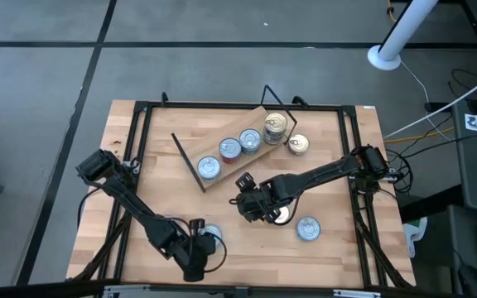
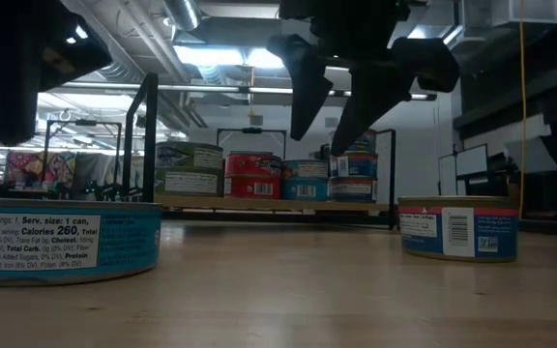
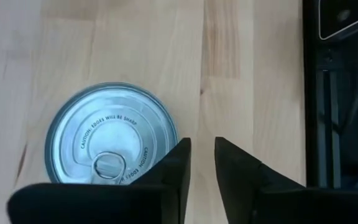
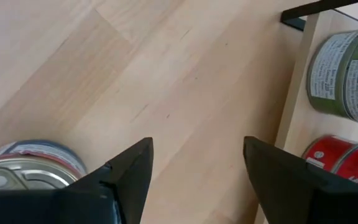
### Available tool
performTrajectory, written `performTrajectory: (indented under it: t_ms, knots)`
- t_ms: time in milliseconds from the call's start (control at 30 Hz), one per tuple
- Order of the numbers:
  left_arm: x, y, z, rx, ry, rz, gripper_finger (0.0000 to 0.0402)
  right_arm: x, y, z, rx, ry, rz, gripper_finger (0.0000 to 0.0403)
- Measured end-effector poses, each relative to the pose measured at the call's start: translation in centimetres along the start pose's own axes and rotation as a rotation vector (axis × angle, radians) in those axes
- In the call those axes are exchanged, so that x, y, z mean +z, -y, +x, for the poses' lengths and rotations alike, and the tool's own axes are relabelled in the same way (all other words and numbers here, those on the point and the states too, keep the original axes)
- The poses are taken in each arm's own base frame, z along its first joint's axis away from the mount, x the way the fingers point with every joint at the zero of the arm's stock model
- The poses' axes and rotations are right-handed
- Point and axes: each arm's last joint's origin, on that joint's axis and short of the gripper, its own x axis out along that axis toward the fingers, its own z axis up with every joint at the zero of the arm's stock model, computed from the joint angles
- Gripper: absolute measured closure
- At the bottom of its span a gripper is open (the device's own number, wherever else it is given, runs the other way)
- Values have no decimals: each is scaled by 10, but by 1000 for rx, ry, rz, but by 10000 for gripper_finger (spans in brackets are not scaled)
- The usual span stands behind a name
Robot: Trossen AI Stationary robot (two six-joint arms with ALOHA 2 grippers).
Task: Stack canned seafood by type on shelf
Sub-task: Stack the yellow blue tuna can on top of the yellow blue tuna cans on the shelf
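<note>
While four stacks of tins are lined on shelf (image 1: 222, 170), right gripper (image 1: 259, 213), jaws wide and empty, is poised by near tin (image 1: 282, 217). Left gripper (image 1: 199, 252), jaws nearly closed, empty, beside blue tin (image 1: 211, 234). Next: grasp needed.

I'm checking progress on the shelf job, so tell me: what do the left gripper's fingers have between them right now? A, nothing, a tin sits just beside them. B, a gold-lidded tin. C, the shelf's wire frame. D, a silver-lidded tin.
A: the left wrist view shows bare tabletop between the left gripper fingers, with the silver-lidded tin lying beside one finger.
</note>
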Motion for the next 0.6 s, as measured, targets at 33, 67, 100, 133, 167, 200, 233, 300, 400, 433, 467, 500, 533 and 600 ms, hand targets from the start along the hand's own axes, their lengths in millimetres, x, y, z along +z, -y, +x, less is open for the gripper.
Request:
performTrajectory:
  t_ms: [33,67,100,133,167,200,233,300,400,433,467,500,533,600]
  knots:
    - [0,0,1,1,-1,1,338,0,0,0,5,3,0,153]
    - [0,0,1,2,-1,1,342,0,0,0,5,3,0,153]
    - [0,0,1,5,-4,2,346,0,0,0,5,3,0,153]
    - [-1,-1,1,9,-9,3,350,0,0,0,5,2,0,153]
    - [-2,-1,1,15,-15,2,353,0,0,0,5,3,0,153]
    - [-2,-1,1,16,-17,1,356,0,0,0,5,3,0,153]
    - [-2,-1,1,15,-15,0,359,0,0,0,5,3,0,153]
    - [-2,-1,1,14,-14,-4,362,0,0,0,5,2,0,153]
    - [-1,-1,1,14,-14,-31,364,0,0,0,6,2,0,153]
    - [-1,-1,1,14,-14,-37,363,0,0,0,6,2,0,153]
    - [-1,-2,1,15,-13,-37,361,0,0,0,6,2,0,153]
    - [-1,-2,1,15,-13,-38,358,0,0,0,6,2,0,153]
    - [-1,-2,1,15,-14,-40,354,0,0,0,6,2,0,153]
    - [0,-3,2,16,-12,-61,342,0,0,0,6,2,0,153]
